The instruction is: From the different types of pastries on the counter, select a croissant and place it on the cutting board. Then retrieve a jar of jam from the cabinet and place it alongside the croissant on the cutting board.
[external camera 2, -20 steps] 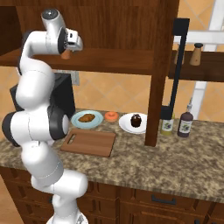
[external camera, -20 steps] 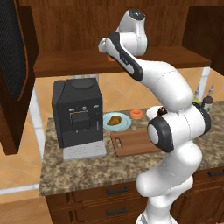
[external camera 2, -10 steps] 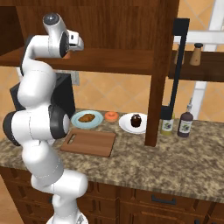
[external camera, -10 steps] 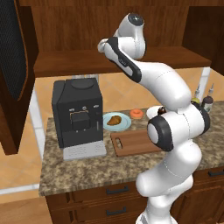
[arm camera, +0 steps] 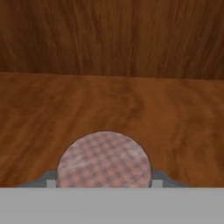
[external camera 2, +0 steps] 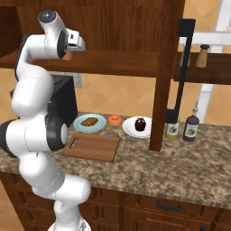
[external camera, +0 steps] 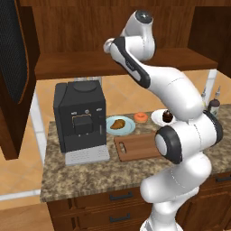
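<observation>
My gripper point(arm camera: 105, 183) reaches into the cabinet point(external camera 2: 122, 61) and is shut on the jar of jam point(arm camera: 104, 159), whose checked pink lid sits between the fingertips above the plank shelf. The right base view shows the orange jar point(external camera 2: 67, 56) just under my hand. Down on the counter point(external camera: 90, 173), the golden-brown croissant point(external camera: 118, 124) lies on a pale blue plate behind the bare cutting board point(external camera: 137, 146). An orange donut point(external camera: 141, 117) and a dark cupcake point(external camera: 167, 116) on a white plate sit to its right.
A black coffee machine point(external camera: 80, 115) stands left of the board, under the shelf. The cabinet door point(external camera: 13, 67) hangs open at far left. The cabinet's other door hangs open in front of the counter, with two sauce bottles point(external camera 2: 191, 126) beside it.
The jaws have closed onto the jar on the shelf. The hand has edged slightly back. Nothing on the counter has moved.
</observation>
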### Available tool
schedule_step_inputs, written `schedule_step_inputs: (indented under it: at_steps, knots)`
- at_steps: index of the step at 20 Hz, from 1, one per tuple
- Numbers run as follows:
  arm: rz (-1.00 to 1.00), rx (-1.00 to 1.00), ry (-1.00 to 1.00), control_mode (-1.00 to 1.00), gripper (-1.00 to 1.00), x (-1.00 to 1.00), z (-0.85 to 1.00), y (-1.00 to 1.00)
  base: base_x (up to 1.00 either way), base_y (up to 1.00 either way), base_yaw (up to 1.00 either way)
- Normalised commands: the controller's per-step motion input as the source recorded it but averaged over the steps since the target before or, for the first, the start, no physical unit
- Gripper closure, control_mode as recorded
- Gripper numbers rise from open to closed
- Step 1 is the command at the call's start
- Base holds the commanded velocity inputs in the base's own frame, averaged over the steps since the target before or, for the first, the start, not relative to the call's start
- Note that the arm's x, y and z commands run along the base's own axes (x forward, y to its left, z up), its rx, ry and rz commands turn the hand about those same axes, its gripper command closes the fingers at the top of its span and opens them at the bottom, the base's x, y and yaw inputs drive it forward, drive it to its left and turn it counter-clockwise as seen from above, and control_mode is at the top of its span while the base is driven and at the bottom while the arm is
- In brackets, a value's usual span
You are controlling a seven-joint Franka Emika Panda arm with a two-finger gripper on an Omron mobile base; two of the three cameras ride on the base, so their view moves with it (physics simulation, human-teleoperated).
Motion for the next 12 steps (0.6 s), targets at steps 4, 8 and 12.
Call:
schedule_step_inputs:
  at_steps: [4,8,12]
  knots:
    - [-0.12,0.00,-0.02,-1.00,1.00,-0.99,0.00,-0.05,0.00,0.00,0.00]
    - [-0.05,0.00,-0.10,-1.00,1.00,-0.99,0.00,0.00,0.00,0.00,0.00]
    - [0.00,0.07,-0.04,-1.00,1.00,-1.00,0.17,-0.02,0.00,0.00,0.00]
